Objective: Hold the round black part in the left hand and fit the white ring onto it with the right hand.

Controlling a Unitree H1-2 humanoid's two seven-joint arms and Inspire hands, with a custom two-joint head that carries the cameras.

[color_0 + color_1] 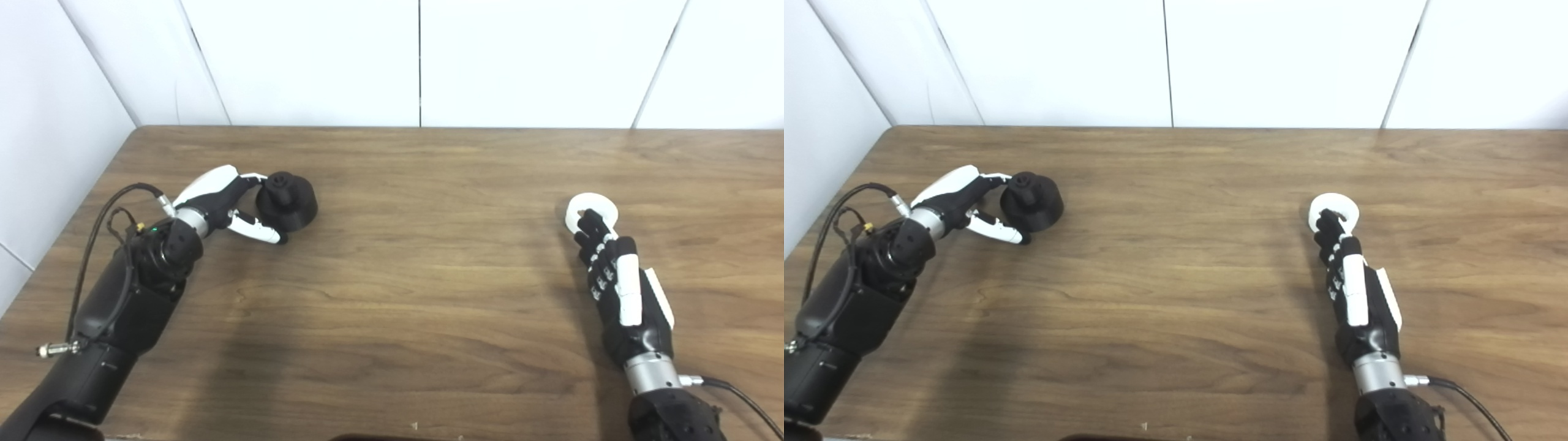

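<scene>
Resting at the tabletop's (429, 257) left, the black part (286, 201) sits between the spread fingers of the open left hand (223, 205), not lifted. Far right, the right hand's (612, 275) fingertips lie on the white ring (591, 209); grip unclear.

Brown wood-grain tabletop (416, 269), far edge against white wall panels, round black part (286, 201) with raised centre knob resting at left, white ring (591, 211) lying flat at right, the two well apart, bare wood between them
</scene>
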